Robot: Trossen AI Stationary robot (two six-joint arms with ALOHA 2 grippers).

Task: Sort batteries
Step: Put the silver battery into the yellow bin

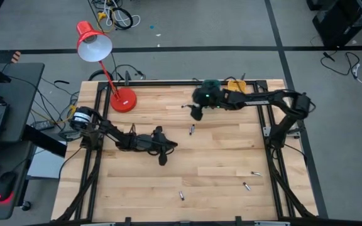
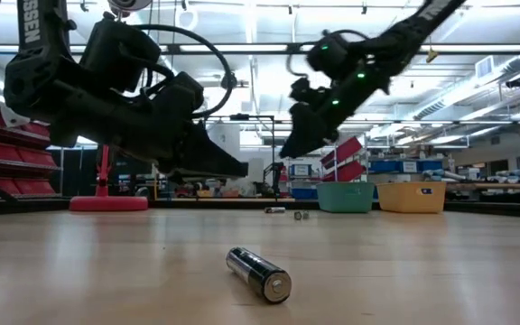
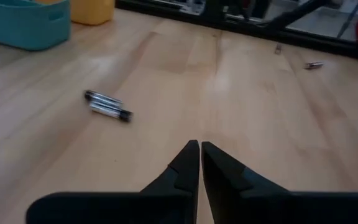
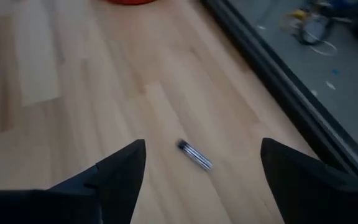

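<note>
Step in hand, as judged: between picks. Neither hand carries a battery.

Left hand (image 3: 199, 163): fingers nearly pressed together, a thin slit between the tips, nothing pinched. It hangs over the surface (image 1: 219, 157) left of centre, at about 9 o'clock.

Right hand (image 4: 201, 168): fingers spread wide, empty, up at 12 o'clock near the teal bin (image 2: 345, 196) and yellow bin (image 2: 411, 196).

Batteries: a pair (image 1: 191, 130) lies side by side at the surface's centre, between the two hands; in the left wrist view the same pair (image 3: 107, 106) lies ahead of the fingertips. Long axes roughly 12-to-6 in the high view. One battery (image 4: 194, 155) lies on the surface between the right fingers, set diagonally to them. Three more lie toward 5 and 6 o'clock: one (image 1: 255, 173) running roughly 3-to-9, one (image 1: 246, 186) and one (image 1: 181, 195) both diagonal. The nearest in the low view (image 2: 258, 273) shows a silvery end toward the camera.

Next move, likely: right hand lowers, turns its wrist so the fingers cross the battery's long axis, then pinches it
</note>
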